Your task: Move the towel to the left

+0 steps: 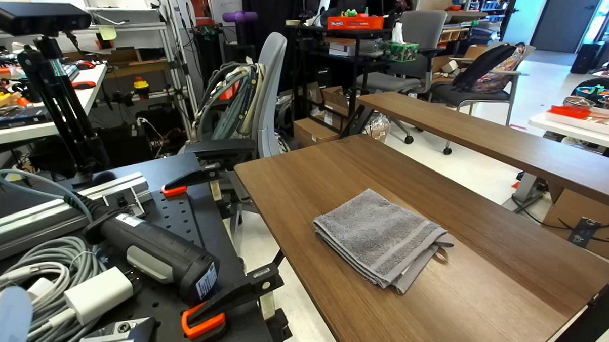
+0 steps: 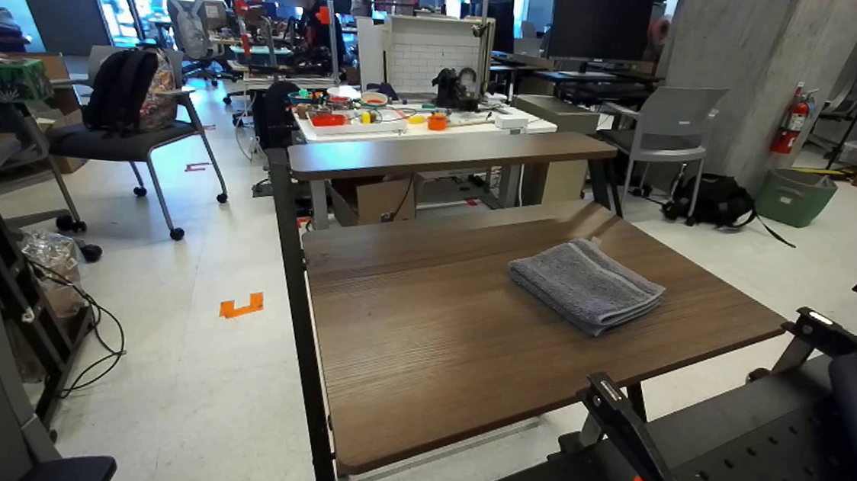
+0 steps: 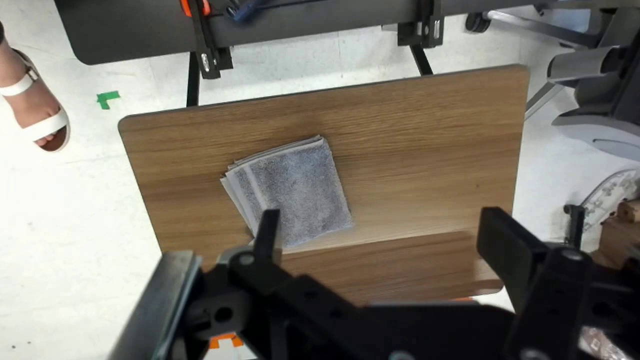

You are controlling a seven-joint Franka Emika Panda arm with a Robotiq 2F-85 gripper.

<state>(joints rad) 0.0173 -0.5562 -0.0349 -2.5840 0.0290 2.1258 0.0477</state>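
Note:
The towel (image 1: 380, 234) is a grey folded cloth lying flat on a brown wooden desk (image 1: 295, 186). It shows in both exterior views, also here (image 2: 586, 283), with its layered edges stacked. In the wrist view the towel (image 3: 300, 190) lies left of the middle of the desk (image 3: 425, 145). My gripper (image 3: 382, 215) is open, its two black fingers wide apart with nothing between them. It is above the desk, apart from the towel. The left finger covers a bit of the towel's lower edge in the wrist view. The gripper is out of view in both exterior views.
A raised wooden shelf (image 1: 485, 134) runs along the desk's far side. A black table (image 2: 748, 457) with orange-tipped clamps (image 1: 203, 324) stands along the near side. A grey office chair (image 1: 269, 91) is close to one end. A person's sandalled foot (image 3: 40, 105) is on the floor.

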